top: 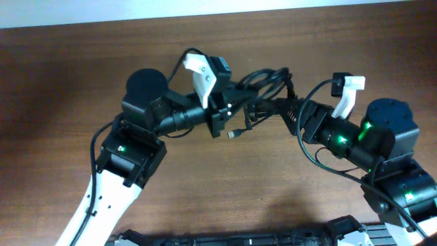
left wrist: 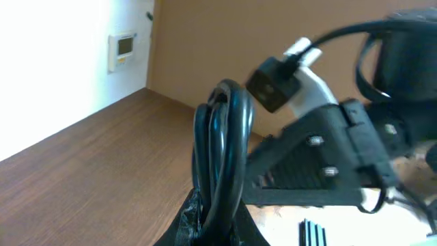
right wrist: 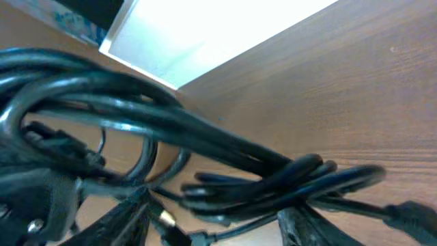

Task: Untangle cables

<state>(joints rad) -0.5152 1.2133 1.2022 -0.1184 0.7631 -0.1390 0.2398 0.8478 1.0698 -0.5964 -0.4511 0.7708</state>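
Cables [top: 265, 83] hang off the surface [top: 75, 61], bunched between the two claws, long axis running left-right across the gap. Left claw [top: 227, 115] is clenched on one end of the bundle; in its wrist view a tight loop stands up out of the fingers. Right claw [top: 281, 104] is at the opposite end, strands lying between its half-spread fingers [right wrist: 304, 229]; can't tell if it has bitten yet. Loose plug [top: 235, 134] dangles just under the left claw. Both claws are equally close, so the next move looks like pulling apart along that axis.
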